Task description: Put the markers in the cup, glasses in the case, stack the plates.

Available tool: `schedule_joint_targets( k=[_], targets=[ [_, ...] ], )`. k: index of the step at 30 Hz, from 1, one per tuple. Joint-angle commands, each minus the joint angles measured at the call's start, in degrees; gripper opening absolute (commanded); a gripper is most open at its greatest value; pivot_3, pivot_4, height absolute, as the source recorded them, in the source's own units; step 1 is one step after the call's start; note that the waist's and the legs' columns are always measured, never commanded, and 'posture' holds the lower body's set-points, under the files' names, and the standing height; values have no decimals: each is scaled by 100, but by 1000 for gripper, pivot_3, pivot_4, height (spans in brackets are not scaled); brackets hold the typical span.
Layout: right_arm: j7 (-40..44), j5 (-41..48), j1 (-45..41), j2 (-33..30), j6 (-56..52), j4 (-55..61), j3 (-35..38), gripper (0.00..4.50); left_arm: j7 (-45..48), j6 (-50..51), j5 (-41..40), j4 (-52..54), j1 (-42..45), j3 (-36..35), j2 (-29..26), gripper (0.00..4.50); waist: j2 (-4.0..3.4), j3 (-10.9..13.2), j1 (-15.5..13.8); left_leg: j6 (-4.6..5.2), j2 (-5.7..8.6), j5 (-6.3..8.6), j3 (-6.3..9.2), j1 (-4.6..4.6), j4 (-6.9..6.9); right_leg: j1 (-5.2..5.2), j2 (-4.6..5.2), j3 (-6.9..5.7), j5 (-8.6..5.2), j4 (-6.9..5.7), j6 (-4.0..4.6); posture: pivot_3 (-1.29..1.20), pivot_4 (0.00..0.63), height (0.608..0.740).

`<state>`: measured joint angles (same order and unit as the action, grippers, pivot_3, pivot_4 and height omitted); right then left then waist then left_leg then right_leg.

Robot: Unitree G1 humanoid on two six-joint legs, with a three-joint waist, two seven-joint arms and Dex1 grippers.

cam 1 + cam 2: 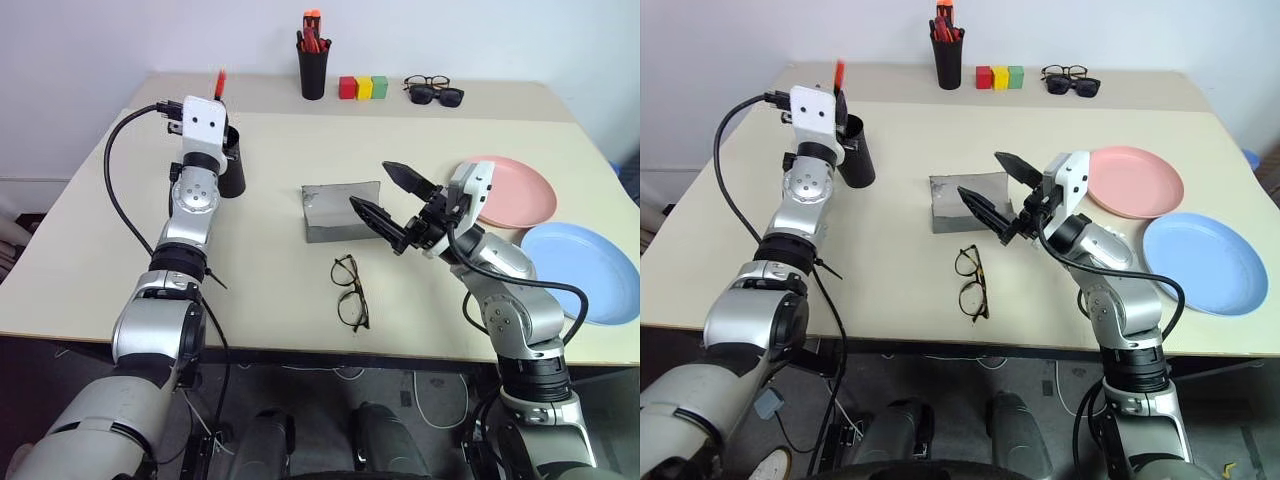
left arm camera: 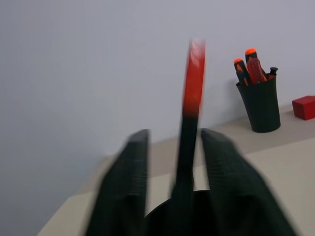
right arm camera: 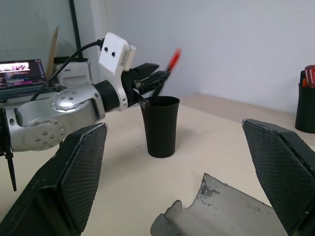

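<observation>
My left gripper [image 2: 174, 133] hovers over the black cup [image 1: 232, 172] at the table's left. Its fingers [image 2: 125, 177] are open, and a black marker with a red cap [image 2: 193, 73] stands between them, its lower end inside the cup. The right wrist view shows the same marker [image 3: 173, 56] sticking up above the cup [image 3: 160, 128]. My right gripper [image 1: 370, 185] is open and empty, raised just right of the open grey case [image 1: 340, 212]. The black-framed glasses [image 1: 350, 290] lie folded shut in front of the case. A pink plate [image 1: 515, 190] and a blue plate [image 1: 585, 268] sit side by side at the right.
At the back stand a black pen holder with red and orange screwdrivers [image 1: 312, 65], red, yellow and green blocks [image 1: 362, 88], and dark sunglasses [image 1: 437, 97] with another pair of glasses [image 1: 427, 81] behind them. The blue plate lies near the table's front right edge.
</observation>
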<state>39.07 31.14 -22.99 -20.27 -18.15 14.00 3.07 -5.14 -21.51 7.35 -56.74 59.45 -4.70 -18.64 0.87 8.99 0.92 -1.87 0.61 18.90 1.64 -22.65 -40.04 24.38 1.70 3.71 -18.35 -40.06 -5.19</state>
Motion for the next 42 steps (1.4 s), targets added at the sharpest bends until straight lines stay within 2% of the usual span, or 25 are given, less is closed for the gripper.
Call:
schedule_joint_targets(
  k=[1, 4, 7, 9, 11, 13, 18, 20, 22, 26, 35, 42],
  targets=[
    [-34, 22, 8, -50, 95, 293, 106, 4500, 57, -109, -80, 114, 153, -18, 2, 3332, 0, 0, -1, 0, 0, 0, 0, 0, 0, 0, 0, 0, 0, 0, 0, 0, 150, 740],
    [-86, 4, 44, -77, 59, 297, 123, 4500, 181, -101, -195, 309, 130, -60, 55, 3332, 0, 0, -2, 0, 0, 0, 0, 0, 0, 0, 0, 0, 0, 0, 0, 0, 150, 740],
    [-327, -129, 149, -167, -101, 374, 130, 4500, 758, 671, -731, 796, 246, -224, 250, 3332, 0, 0, -12, 0, 0, 0, 0, -1, 0, 0, 1, 0, 0, 0, 0, 0, 150, 740],
    [-578, -281, 337, -256, -243, 540, 135, 4500, 1663, 1693, -1119, 1343, 335, -102, 311, 3332, 0, 0, -25, 0, 0, 0, 2, -5, -1, 0, 1, 0, 0, 0, 0, 0, 150, 740],
    [-768, -335, 965, -507, -563, 1093, 274, 4500, 3278, 3362, -1919, 2333, 314, 304, 312, 3332, 0, 0, 12, 0, 1, 0, 2, -7, -1, 2, 0, -1, 0, 1, 0, 0, 150, 740],
    [-833, -412, 1526, -801, -809, 1537, 408, 4500, 4428, 4213, -2225, 2908, 183, 718, 137, 3332, 0, 0, -35, -1, 1, 0, 22, -23, -1, 7, -3, -7, 0, -4, 0, 0, 150, 740],
    [-816, -242, 2635, -1355, -1221, 2341, 841, 4500, 6302, 5152, -2387, 3820, -159, 1560, -521, 3332, -4, -1, 80, 0, 3, 0, 19, -20, -1, 10, -10, -1, 0, 6, 0, 0, 150, 740],
    [-831, -136, 2983, -1415, -1304, 2560, 1074, 4500, 6918, 5049, -2226, 3845, -199, 1920, -736, 3332, -3, 0, 123, 2, -1, 0, 22, -6, 0, 3, -17, 4, 0, -2, 1, 0, 150, 740],
    [-863, 7, 3312, -1394, -1376, 2738, 1340, 4500, 7182, 4700, -1706, 3358, -57, 2383, -846, 3332, -4, 0, 134, 19, -4, 9, 25, 20, 5, -24, -24, 5, 0, -2, 3, 0, 150, 740],
    [-991, 45, 3489, -1348, -1380, 2913, 1524, 4500, 7551, 4538, -1323, 2662, 247, 2698, -854, 3332, -1, 1, 150, 29, 0, 15, 27, 66, 5, -81, -33, 2, -1, 10, 3, 0, 150, 740],
    [-1336, 74, 3541, -1263, -1465, 3171, 1527, 4500, 7531, 3350, -325, 727, 1028, 3029, -252, 3332, 1, 2, 2, 45, 8, 24, 28, 54, 2, -80, -22, -3, -1, 31, 1, 0, 150, 740],
    [-1563, 207, 3455, -1327, -1687, 3387, 1634, 4500, 7449, 2857, 140, -117, 1234, 3066, 153, 3332, 3, 4, -15, 48, 8, 26, 30, 47, 2, -78, -19, -3, -1, 36, 0, 0, 150, 740]
  ],
)
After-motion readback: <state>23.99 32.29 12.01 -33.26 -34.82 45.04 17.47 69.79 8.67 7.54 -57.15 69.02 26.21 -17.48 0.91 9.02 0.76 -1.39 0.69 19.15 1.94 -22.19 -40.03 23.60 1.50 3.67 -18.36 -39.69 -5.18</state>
